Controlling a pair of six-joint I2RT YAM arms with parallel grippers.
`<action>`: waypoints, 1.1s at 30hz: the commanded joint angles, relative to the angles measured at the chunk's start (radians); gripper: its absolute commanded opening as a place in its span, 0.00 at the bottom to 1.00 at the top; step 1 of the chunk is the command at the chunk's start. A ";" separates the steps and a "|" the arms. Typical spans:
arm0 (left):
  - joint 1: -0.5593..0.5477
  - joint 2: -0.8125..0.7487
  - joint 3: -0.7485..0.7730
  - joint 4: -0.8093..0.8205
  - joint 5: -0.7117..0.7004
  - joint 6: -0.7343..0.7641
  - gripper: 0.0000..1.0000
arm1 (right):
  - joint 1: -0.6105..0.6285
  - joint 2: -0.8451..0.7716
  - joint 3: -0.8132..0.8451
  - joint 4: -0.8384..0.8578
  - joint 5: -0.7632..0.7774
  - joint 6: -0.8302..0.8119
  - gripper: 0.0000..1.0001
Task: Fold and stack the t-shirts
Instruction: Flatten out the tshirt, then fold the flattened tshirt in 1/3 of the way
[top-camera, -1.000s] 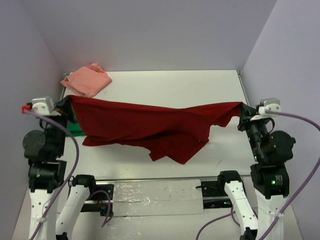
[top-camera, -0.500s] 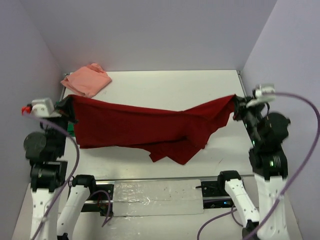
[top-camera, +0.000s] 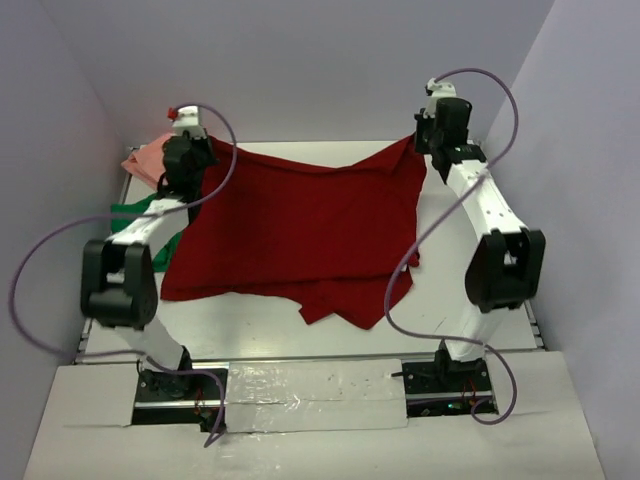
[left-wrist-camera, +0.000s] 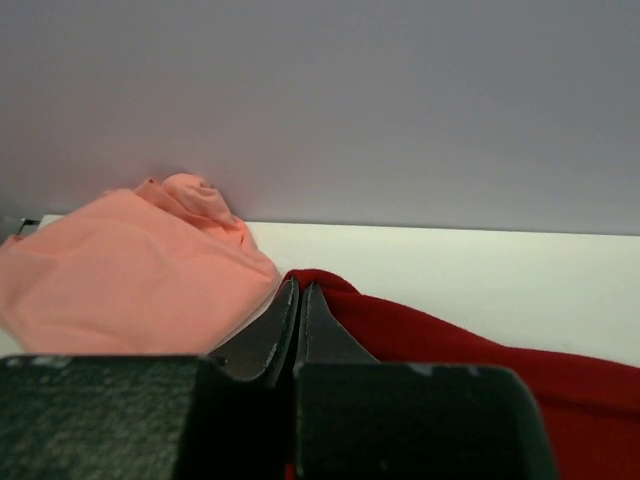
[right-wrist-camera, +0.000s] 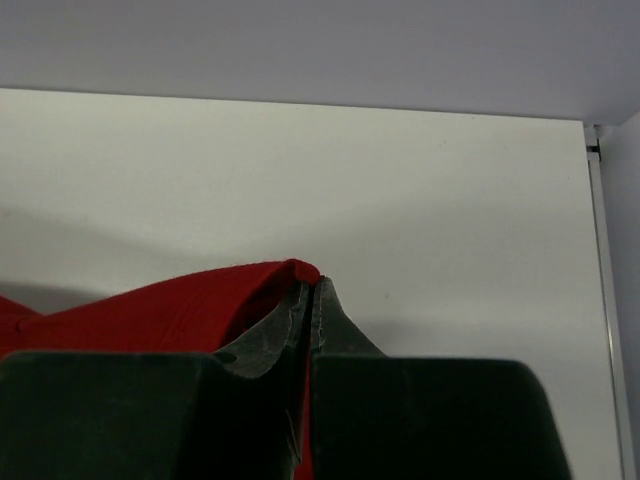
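Observation:
The dark red t-shirt is stretched between both grippers over the far half of the table, its near part trailing on the table. My left gripper is shut on its far left corner. My right gripper is shut on its far right corner. The salmon pink t-shirt lies crumpled at the far left corner, just left of the left gripper, and shows in the left wrist view. The bright green t-shirt peeks out at the left edge, partly under the red one.
Lilac walls close in the table at the back and both sides. The arm bases stand on a rail with a taped plastic sheet at the near edge. A white table edge strip runs along the right.
Both arms have swung far out toward the back wall, carrying the red t-shirt's held corners from mid-table to the far end, so the shirt now spreads out flatter.

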 joint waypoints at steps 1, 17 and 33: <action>-0.036 0.133 0.172 0.256 -0.099 0.091 0.00 | 0.002 0.115 0.141 0.122 0.130 -0.039 0.00; -0.027 0.248 0.289 0.086 -0.190 -0.050 0.00 | 0.001 0.171 0.224 0.084 0.146 0.067 0.00; 0.079 -0.529 -0.137 -0.247 0.144 -0.073 0.00 | 0.119 -0.593 -0.243 0.117 0.114 -0.087 0.00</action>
